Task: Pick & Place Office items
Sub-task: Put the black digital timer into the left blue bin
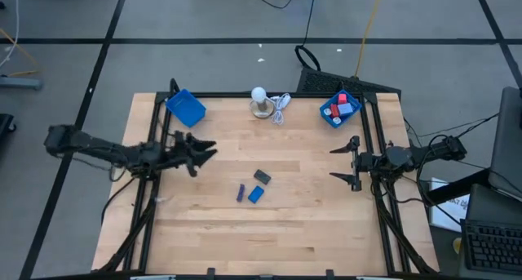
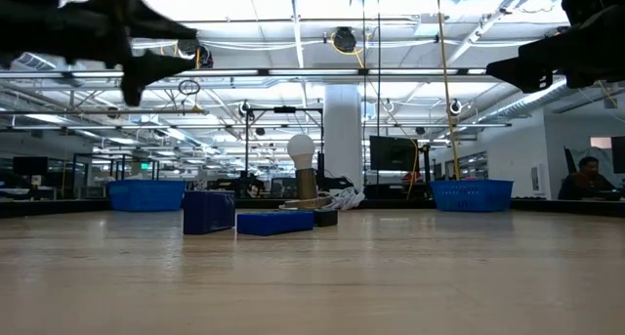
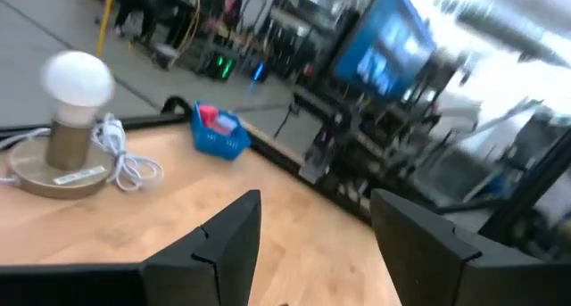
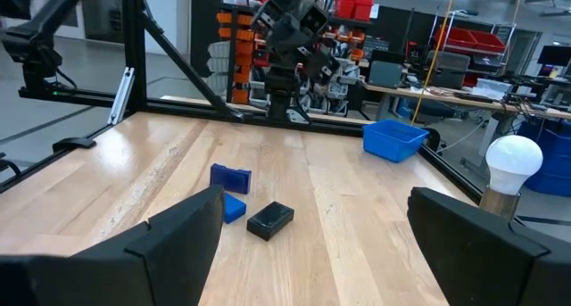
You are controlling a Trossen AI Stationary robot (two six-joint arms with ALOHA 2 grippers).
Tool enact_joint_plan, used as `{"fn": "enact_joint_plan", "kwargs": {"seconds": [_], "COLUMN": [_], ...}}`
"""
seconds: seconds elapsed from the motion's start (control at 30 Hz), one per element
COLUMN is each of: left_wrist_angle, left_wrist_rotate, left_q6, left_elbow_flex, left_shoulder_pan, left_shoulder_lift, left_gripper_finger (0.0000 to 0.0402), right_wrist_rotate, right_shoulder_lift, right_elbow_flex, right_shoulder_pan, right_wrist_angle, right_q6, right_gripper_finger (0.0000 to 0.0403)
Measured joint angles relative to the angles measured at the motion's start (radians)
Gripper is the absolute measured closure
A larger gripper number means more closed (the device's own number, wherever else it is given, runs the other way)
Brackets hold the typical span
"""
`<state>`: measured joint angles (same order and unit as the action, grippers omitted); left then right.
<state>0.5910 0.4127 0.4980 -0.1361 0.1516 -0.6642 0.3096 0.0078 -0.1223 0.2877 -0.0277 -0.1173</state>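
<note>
Item 1, left gripper (image 1: 208,149): over the left half of the table, fingers apart, holding nothing.

Item 2, right gripper (image 1: 344,162): at the right edge of the table, fingers spread wide, holding nothing.

Item 3, loose office items, table centre, between the two grippers: dark grey block (image 1: 262,176) farthest back, blue block (image 1: 256,194) just in front of it, purple block (image 1: 241,193) just left of the blue one. All three sit near one another.

Item 4, right blue tray (image 1: 330,114), far right corner: already holds several pieces, red and light blue among them.

Item 5, left blue tray (image 1: 186,108), far left corner: shows no pieces inside.

Item 6, white bulb on round base (image 1: 260,100) with cord, far centre: not part of the sort.

Handling note: the step appears to be reaching for one centre block. Best to come down over a single piece with the fingers straddling it, avoiding a nudge to its neighbours.

View note: the high view gives the layout and the tray contents. The right wrist view shows the purple block standing on edge and the grey one lying flat, which the overhead does not reveal. The low view hides the tray contents behind the tray walls.
</note>
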Motion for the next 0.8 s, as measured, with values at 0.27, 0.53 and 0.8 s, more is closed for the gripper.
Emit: {"fn": "enact_joint_plan", "kwargs": {"seconds": [0.27, 0.53, 0.8], "left_wrist_angle": [-0.239, -0.482, -0.708], "left_wrist_rotate": [-0.136, -0.399, -0.413], "left_q6": [-0.149, -0.348, -0.422], "left_elbow_flex": [-0.421, -0.788, -0.963], "left_shoulder_pan": [0.01, -0.047, -0.105], "left_shoulder_lift": [-0.54, -0.93, -1.155], "left_gripper_finger": [0.0188, 0.0188, 0.0188], "right_wrist_rotate": [0.0, 0.0, 0.001], "right_shoulder_lift": [0.0, 0.0, 0.0], "right_elbow_flex": [0.0, 0.0, 0.0], "right_shoulder_pan": [0.0, 0.0, 0.0], "right_wrist_angle": [0.0, 0.0, 0.0], "right_q6": [0.0, 0.0, 0.0], "right_gripper_finger": [0.0062, 0.0063, 0.0062]}}
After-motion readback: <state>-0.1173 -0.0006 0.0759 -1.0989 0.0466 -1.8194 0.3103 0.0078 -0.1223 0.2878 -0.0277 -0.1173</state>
